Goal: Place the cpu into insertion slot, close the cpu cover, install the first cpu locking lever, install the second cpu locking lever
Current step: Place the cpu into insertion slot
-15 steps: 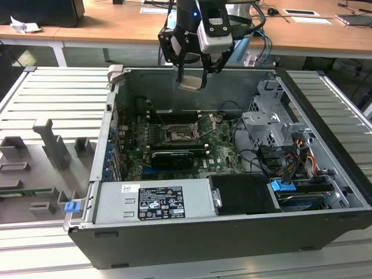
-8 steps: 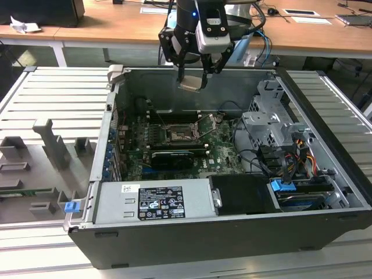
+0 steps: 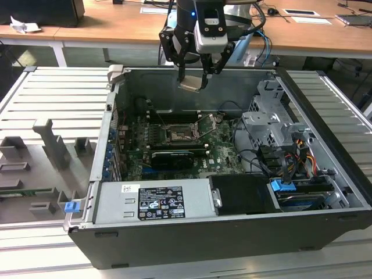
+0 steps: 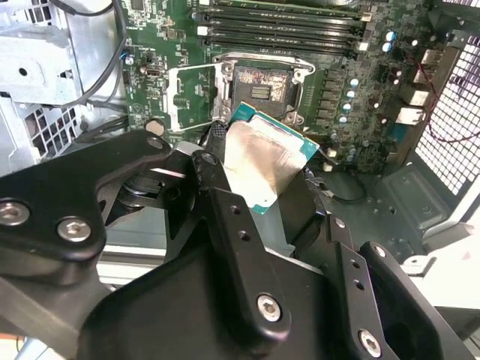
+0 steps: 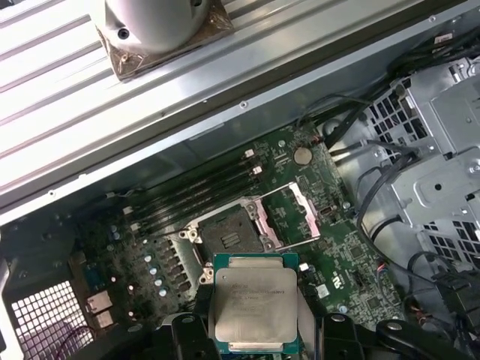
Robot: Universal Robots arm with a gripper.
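Gripping the cpu (image 5: 255, 307) in clenched jaws, hovering well above the motherboard (image 5: 352, 262) and short of the bare insertion slot (image 5: 229, 236). Seeing the cpu cover (image 5: 291, 216) flipped open just beside that slot. Judging it as barely starting: seating, cover-closing and both locking steps remaining undone.

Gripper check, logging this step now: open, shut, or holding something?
Gripper: shut on the cpu, which is not yet in the insertion slot.
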